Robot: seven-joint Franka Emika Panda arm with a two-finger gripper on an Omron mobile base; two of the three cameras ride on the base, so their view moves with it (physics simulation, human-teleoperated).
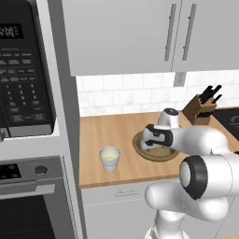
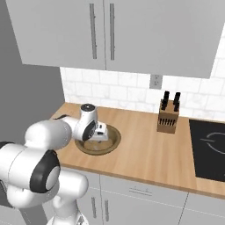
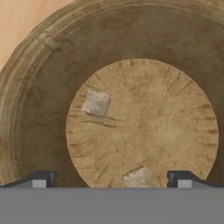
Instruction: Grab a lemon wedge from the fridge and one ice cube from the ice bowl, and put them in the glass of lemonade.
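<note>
The brown wooden ice bowl (image 1: 164,157) (image 2: 113,141) (image 3: 39,87) sits on the wooden counter. Two pale ice cubes lie on its flat bottom: one ice cube (image 3: 96,103) up and to the left, the other ice cube (image 3: 139,177) between my fingertips at the bottom edge. My gripper (image 3: 111,180) (image 1: 156,147) (image 2: 100,134) hangs open, pointing down into the bowl, holding nothing. The glass of lemonade (image 1: 110,158) stands left of the bowl near the counter's front edge. The lemon wedge and the fridge are out of view.
A knife block (image 1: 201,109) (image 2: 168,116) stands at the back right by the tiled wall. A black cooktop (image 2: 208,147) lies at the far right. The microwave (image 1: 23,70) and oven (image 1: 28,200) column rises left of the counter. Cabinets hang overhead.
</note>
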